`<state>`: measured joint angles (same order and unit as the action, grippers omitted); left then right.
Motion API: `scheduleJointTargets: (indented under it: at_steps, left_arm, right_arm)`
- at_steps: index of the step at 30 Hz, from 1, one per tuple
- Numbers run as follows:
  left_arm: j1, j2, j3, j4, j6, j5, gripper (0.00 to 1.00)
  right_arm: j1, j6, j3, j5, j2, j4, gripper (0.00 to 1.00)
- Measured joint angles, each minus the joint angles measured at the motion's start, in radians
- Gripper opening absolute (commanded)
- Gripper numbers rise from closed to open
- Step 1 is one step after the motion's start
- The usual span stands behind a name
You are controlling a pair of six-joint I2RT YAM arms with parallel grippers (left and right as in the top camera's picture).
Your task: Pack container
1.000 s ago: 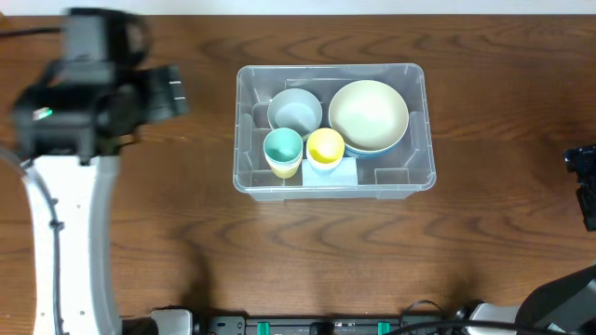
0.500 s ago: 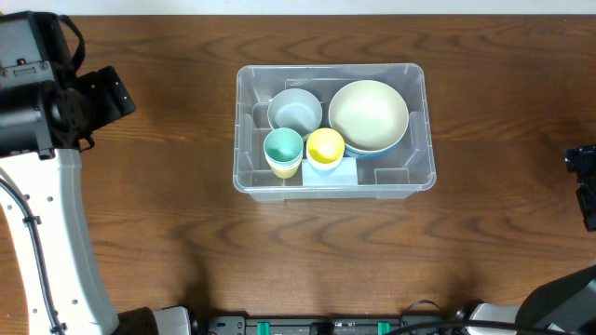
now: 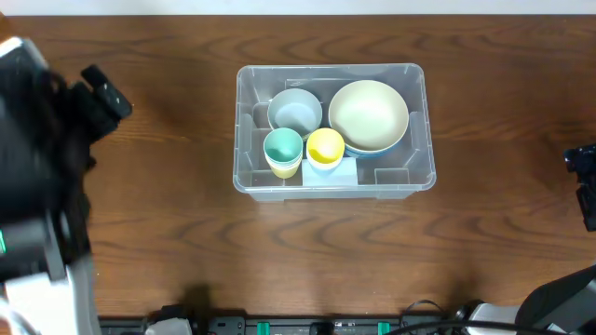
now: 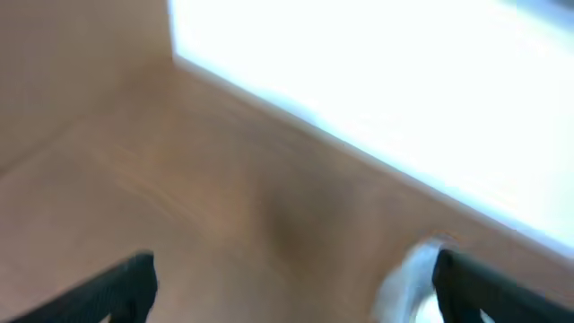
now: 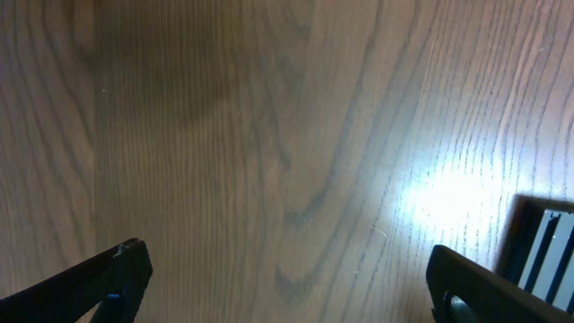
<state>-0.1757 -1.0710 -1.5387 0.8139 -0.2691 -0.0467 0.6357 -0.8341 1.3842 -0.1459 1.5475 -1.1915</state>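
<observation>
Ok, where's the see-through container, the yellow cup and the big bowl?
container [image 3: 408, 176]: overhead view, bare part of its floor.
yellow cup [image 3: 325, 145]: overhead view, inside its mouth.
big bowl [image 3: 368, 112]: overhead view, middle of its inside.

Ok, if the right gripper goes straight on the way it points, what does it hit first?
The table: only bare wood shows between the right gripper's open fingers. How far off it lies is unclear.
</observation>
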Motion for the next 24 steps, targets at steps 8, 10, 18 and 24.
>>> scheduleJointTargets:
  at_steps: [8,10,18,24]
  left_arm:
    - [0.095,0.488,0.575,-0.433,0.006,0.047,0.98]
    - [0.129,0.583,0.735,-0.523,0.008,0.05,0.98]
    - [0.191,0.888,1.281,-0.861,0.011,0.106,0.98]
    - [0.191,1.015,1.512,-0.939,0.011,0.128,0.98]
  right_arm:
    - [0.0,0.0,0.0,0.001,0.0,0.001,0.99]
    - [0.0,0.0,0.0,0.001,0.0,0.001,0.99]
    - [0.0,0.0,0.0,0.0,0.0,0.0,0.99]
    - [0.0,0.0,0.0,0.0,0.0,0.0,0.99]
